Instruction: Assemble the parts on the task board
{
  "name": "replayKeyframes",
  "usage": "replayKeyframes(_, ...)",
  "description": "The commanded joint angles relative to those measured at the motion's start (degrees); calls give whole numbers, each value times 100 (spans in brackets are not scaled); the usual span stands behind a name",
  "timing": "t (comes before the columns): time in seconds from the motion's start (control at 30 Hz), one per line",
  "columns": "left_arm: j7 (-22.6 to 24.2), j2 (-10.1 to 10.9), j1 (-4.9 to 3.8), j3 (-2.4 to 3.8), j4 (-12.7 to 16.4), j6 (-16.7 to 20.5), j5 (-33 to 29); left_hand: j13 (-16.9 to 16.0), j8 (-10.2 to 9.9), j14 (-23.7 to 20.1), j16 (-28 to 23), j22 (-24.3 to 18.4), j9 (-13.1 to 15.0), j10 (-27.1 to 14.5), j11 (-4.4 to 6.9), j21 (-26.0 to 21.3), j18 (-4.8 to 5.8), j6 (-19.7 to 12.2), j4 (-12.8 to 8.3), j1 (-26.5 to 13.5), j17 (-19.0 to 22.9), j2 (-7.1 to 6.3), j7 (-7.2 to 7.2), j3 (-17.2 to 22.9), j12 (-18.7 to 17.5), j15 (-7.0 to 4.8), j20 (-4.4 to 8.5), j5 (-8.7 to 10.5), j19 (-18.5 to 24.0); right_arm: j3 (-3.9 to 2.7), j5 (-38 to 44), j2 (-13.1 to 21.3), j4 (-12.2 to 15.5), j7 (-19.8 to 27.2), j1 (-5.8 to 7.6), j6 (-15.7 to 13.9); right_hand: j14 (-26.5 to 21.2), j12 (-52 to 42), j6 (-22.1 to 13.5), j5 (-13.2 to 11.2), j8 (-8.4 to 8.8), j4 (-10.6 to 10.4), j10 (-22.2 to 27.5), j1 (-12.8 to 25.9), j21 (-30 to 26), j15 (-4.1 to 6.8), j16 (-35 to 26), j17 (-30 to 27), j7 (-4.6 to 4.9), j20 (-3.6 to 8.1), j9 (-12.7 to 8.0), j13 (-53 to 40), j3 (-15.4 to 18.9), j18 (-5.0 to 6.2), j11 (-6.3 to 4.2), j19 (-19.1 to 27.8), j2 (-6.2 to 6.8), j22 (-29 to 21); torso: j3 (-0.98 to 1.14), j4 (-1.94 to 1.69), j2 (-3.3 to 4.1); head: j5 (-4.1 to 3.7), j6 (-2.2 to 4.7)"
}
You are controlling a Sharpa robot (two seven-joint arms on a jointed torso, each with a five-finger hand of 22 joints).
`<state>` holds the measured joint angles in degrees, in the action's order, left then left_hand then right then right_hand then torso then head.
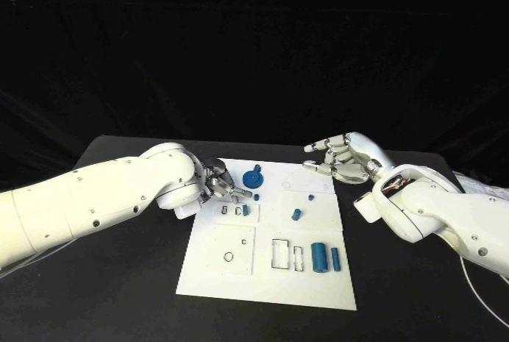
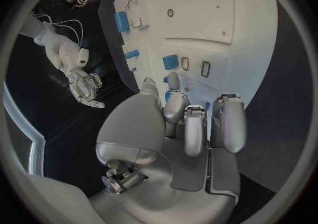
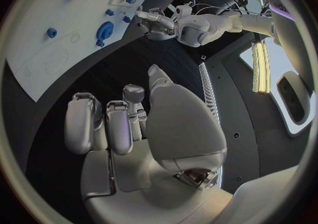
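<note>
Your left hand [image 1: 220, 186] hovers with fingers curled over the white board's [image 1: 228, 272] upper-left slots; whether it pinches anything, you cannot tell. The small blue block [image 1: 245, 209] lies just right of it. Your right hand [image 1: 341, 159], empty with fingers spread, hangs farther off, upper right.

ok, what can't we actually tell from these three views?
- Head view: whether the left hand pinches a part; its fingertips sit low over the task board, curled in on themselves.
- Left wrist view: the fingers cover the board just beyond them, so any contact is hidden.
- Right hand: fingers part curled above the board's far edge; that one is plainly part open.
</note>
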<state>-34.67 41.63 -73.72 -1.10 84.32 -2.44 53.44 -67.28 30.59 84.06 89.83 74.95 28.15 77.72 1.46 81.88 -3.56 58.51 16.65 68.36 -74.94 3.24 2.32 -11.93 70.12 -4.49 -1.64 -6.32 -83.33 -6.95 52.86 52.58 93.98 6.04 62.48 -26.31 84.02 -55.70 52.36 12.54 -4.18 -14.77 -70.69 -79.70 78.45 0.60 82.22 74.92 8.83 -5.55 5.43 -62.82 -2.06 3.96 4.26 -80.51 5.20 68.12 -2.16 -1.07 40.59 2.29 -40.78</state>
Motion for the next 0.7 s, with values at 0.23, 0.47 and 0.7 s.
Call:
replayKeyframes(0.23,-251,-245,-38,-19,-158,-536,401,-5,75,594,17,37,112,32,9,21,56,-92,-17,30,-1506,49,2,-76,33,-31,3,10,-15,-4,-44,-2,-44,-26,14,109,335,-21,47,23,-38,16,-3,-20,-21,8,-22,418,14,34,8,12,21,43,-41,-10,-60,-11,8,-1,6,-5,-37)
replayKeyframes(0.47,-280,-344,-46,-31,-293,-738,511,-24,108,594,17,72,169,37,11,39,62,-111,-20,64,-1506,65,0,-81,47,-31,3,-11,-25,-4,13,1,-53,-51,21,148,332,-10,49,25,-39,16,4,-18,-33,8,-34,402,14,34,8,22,24,47,-42,-2,-61,-32,6,10,6,3,-62)
replayKeyframes(0.7,-290,-368,-47,-33,-338,-858,578,-62,149,594,17,115,231,57,16,62,69,-117,-18,83,-1506,84,-7,-89,80,-34,4,-19,-40,-3,35,2,-65,-72,24,159,332,-14,52,26,-40,16,2,-14,-34,9,-34,403,13,35,9,20,28,47,-42,-1,-60,-34,-2,-5,4,-15,-95)
